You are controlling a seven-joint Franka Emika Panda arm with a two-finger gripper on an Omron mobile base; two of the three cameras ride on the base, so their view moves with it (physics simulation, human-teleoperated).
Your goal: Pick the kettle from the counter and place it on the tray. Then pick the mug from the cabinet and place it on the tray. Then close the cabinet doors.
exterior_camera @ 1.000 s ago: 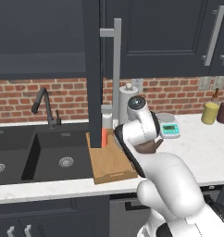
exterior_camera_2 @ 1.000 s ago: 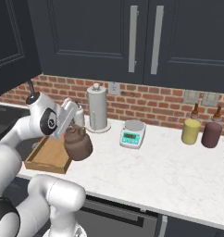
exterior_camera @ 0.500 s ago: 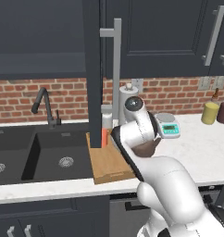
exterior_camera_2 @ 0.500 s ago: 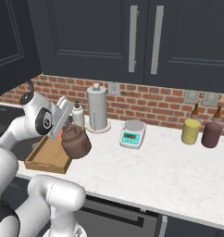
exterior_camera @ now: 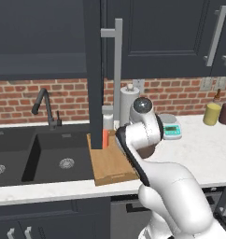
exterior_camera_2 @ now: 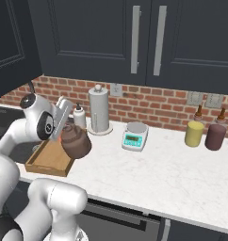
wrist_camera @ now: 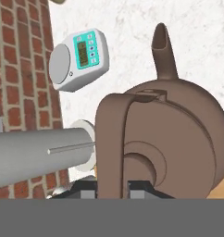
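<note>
Now, kettle (exterior_camera_2: 76, 141): hangs in the air by its arched handle, spout away from the hand, just beside the tray's right rim.
Gripper (exterior_camera_2: 65, 123): clenched on that handle, to carry it.
Tray (exterior_camera_2: 46, 160): on the counter (exterior_camera_2: 172, 174), waiting; orange-red item at its far edge.

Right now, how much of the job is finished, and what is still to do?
Nothing is finished yet. In hand: the end effector is shut on the handle of the kettle, which hangs beside the tray and is not yet on it. Left: set the kettle down, bring the mug, then close the cabinet door, which stands open.
</note>
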